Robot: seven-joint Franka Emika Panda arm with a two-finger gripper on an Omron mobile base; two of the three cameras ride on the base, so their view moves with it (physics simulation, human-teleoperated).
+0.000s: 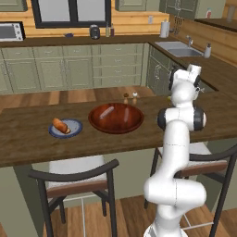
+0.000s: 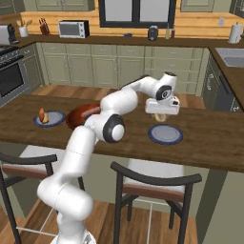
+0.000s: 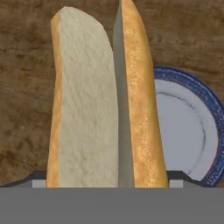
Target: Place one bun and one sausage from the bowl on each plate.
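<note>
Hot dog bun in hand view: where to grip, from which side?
Hot dog bun: across its crusty outer sides at one end, coming down from above, as the gripper has it. It is long and split lengthwise, so squeezing likely closes the slit.

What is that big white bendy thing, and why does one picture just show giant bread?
The white thing is a robot arm at a wooden kitchen counter. Two pictures come from cameras riding behind it, one on each side. The third comes from a camera on its hand, so the pale split hot-dog bun it holds in its gripper looks huge. On the counter sit a wide reddish-brown wooden bowl and two small blue-rimmed plates. The far plate already holds food. The near plate lies bare just under the bun.
</note>
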